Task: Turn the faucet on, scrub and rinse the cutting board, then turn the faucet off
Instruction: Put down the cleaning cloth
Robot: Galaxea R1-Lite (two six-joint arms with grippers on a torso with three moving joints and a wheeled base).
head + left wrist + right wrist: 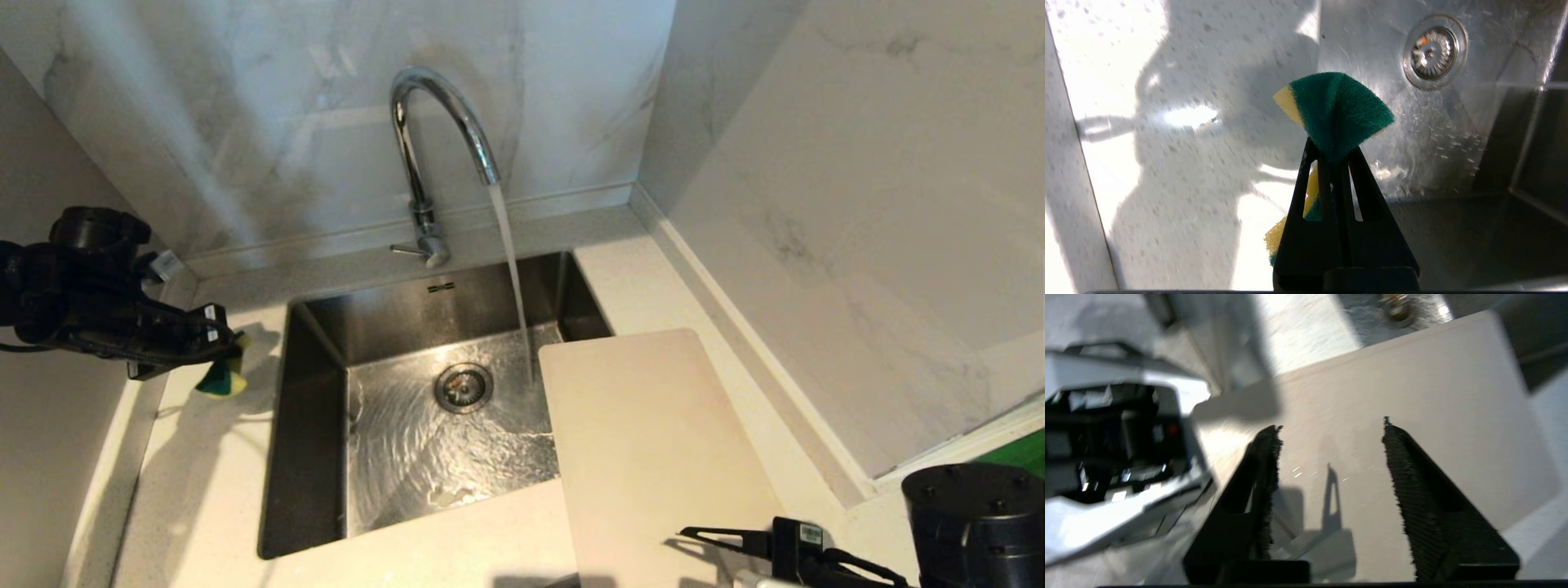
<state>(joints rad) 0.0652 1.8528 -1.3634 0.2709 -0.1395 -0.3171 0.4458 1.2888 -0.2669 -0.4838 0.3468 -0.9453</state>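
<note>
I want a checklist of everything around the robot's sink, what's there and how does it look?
Surface: pale speckled counter around a steel sink.
Job's things: faucet running into the sink; cutting board flat on the counter, one edge over the sink.
Clutter: nothing seen.
Grippers: left gripper shut on a green-and-yellow sponge, over the counter left of the sink; right gripper open above the board.
Cables: a black one on the left arm, running off the left edge of the head view.
Surroundings: marble-look walls.

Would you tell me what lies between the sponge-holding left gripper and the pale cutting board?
In the head view, the steel sink basin, with water running over its drain.
</note>
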